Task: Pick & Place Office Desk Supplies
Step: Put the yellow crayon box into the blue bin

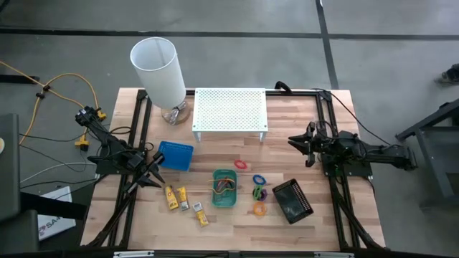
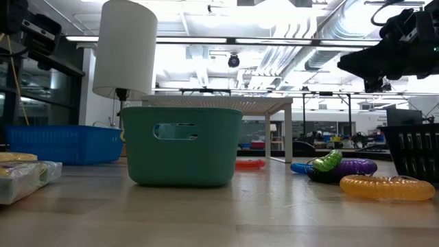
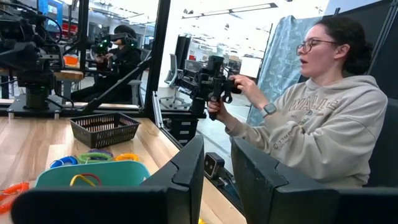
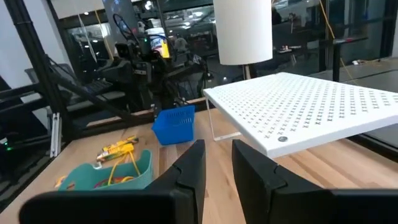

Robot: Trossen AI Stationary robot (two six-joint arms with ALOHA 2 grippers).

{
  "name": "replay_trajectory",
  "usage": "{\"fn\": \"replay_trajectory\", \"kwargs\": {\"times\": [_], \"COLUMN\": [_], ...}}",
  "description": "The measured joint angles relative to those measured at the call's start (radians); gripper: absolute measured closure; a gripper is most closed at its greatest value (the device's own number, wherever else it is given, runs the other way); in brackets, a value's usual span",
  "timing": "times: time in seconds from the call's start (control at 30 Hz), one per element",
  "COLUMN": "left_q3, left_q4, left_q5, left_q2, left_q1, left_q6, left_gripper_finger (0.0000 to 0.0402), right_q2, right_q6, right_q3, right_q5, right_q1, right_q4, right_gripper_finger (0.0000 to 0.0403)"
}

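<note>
Office supplies lie mid-desk: rings [image 1: 259, 193] beside the green tray [image 1: 224, 188], yellow blocks [image 1: 183, 201] nearby. Your left gripper [image 1: 152, 174] and right gripper [image 1: 300, 147] wait apart, jaws slightly apart, holding nothing.

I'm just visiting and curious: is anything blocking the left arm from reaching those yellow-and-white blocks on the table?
Nothing visible does. The left end effector hangs beside the blue tray, and the yellow-and-white blocks lie on open wood just past it. The green tray sits off to the side, not between them.
</note>
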Motion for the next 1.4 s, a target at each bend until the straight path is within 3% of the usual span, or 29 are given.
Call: {"fn": "replay_trajectory", "kwargs": {"times": [0.5, 1.4], "left_q3": [0.0, 0.0], "left_q4": [0.0, 0.0], "left_q5": [0.0, 0.0], "left_q2": [0.0, 0.0], "left_q1": [0.0, 0.0], "left_q6": [0.0, 0.0], "left_gripper_finger": [0.0323, 0.0323], "right_q2": [0.005, 0.006], "right_q6": [-0.011, -0.011], "right_q3": [-0.001, -0.003], "right_q5": [-0.056, -0.056], "right_q1": [0.0, 0.0], "right_q4": [-0.022, -0.021], "right_gripper_finger": [0.0337, 0.0337]}}
